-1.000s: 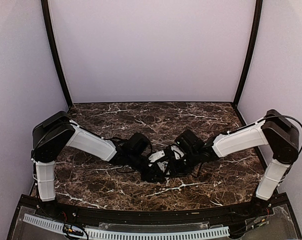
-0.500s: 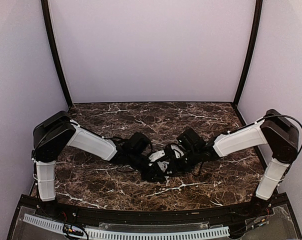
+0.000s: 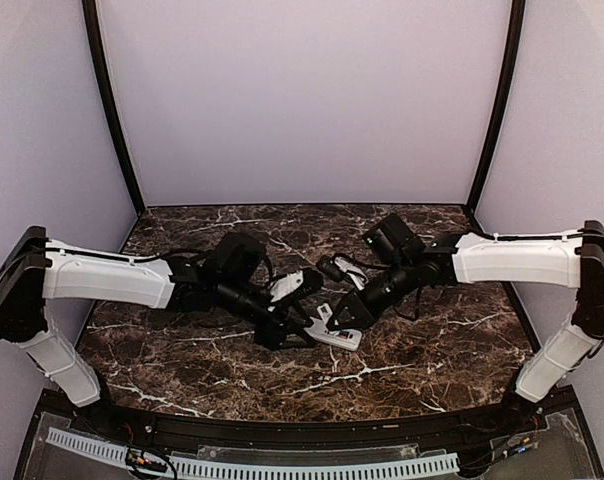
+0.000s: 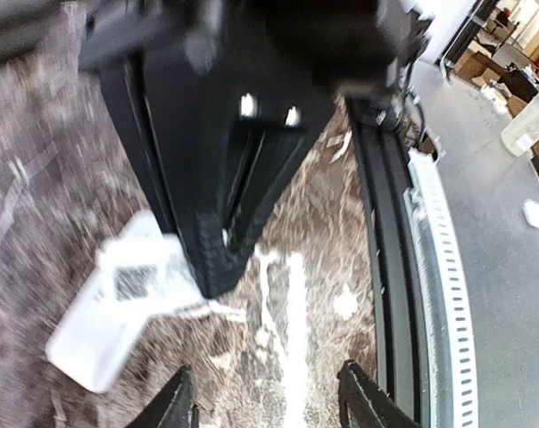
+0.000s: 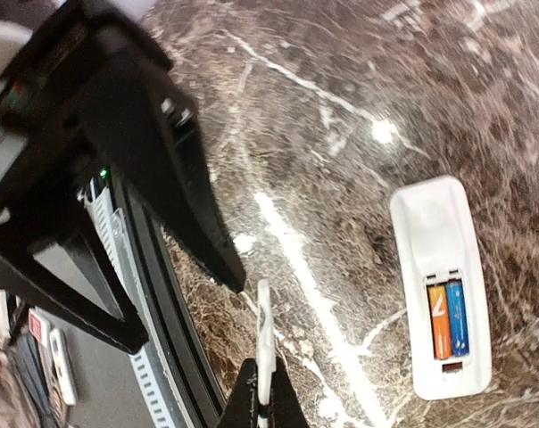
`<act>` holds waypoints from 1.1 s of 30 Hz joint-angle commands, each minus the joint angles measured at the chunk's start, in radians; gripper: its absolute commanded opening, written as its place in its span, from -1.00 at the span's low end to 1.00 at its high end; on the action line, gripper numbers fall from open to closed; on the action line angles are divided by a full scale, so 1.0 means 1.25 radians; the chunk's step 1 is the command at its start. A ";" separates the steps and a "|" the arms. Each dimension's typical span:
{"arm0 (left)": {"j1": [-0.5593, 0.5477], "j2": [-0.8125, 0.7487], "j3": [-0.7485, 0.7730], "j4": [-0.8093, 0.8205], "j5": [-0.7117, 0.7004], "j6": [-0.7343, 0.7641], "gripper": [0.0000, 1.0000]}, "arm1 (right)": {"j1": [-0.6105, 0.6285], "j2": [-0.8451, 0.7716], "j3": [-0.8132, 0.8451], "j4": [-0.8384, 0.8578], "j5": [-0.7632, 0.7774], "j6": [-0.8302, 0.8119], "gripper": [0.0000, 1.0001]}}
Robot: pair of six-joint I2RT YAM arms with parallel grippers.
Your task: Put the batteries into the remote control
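Nearest me, the white perforated rail (image 3: 282, 466) is running along the near edge of the marble table (image 3: 402, 235). The left arm (image 3: 102, 280) is coming in from 9 o'clock and the right arm (image 3: 512, 258) from 3 o'clock, and the two are meeting near the middle of the table.

Just past the middle toward 4 o'clock, the remote control (image 3: 337, 331) is lying flat on the marble. I'm seeing the left gripper (image 3: 282, 330) just beside it at 9 o'clock and the right gripper (image 3: 350, 312) just beside it at 1 o'clock.

Through the left wrist camera, which is badly blurred, the left gripper's fingers (image 4: 180, 403) are standing partly apart with only marble showing between them, so it is gripping nothing.

Through the right wrist camera, the right gripper's fingers (image 5: 244, 397) are pinching fully closed on a thin white piece (image 5: 265, 330). The piece is standing edge-on to the lens and sticking out toward 12 o'clock. From those fingertips the remote control is sitting at 2 o'clock, apart from them. It is lying back side up, with its long axis running roughly 12 to 6. Its compartment is lying open at the 6 o'clock end, and an orange battery (image 5: 436, 321) and a blue battery (image 5: 457, 318) are sitting in it side by side.

Farthest off, the pale back wall (image 3: 302, 100) is closing in the booth.
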 commanded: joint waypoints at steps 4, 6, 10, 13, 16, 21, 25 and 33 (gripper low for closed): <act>0.043 -0.094 0.066 -0.120 0.085 -0.013 0.22 | 0.012 -0.049 0.094 -0.151 -0.078 -0.298 -1.00; 0.044 -0.093 0.097 -0.160 0.086 -0.009 0.24 | 0.018 -0.061 0.107 -0.161 -0.090 -0.335 -1.00; 0.044 -0.090 0.123 -0.181 0.086 -0.016 0.13 | 0.038 -0.090 0.115 -0.157 -0.101 -0.389 -1.00; 0.044 -0.085 0.138 -0.153 0.112 -0.043 0.01 | 0.052 -0.096 0.123 -0.160 -0.080 -0.406 -1.00; 0.045 -0.079 0.146 -0.129 0.138 -0.077 -0.04 | 0.060 -0.094 0.135 -0.170 -0.064 -0.414 -1.00; 0.043 -0.071 0.151 -0.115 0.178 -0.095 -0.07 | 0.068 -0.086 0.144 -0.176 -0.041 -0.421 -1.00; 0.031 -0.077 0.150 -0.118 0.176 -0.086 -0.10 | 0.070 -0.078 0.155 -0.180 -0.039 -0.430 -1.00; 0.028 -0.053 0.165 -0.105 0.163 -0.101 -0.38 | 0.079 -0.061 0.170 -0.183 -0.039 -0.448 -1.00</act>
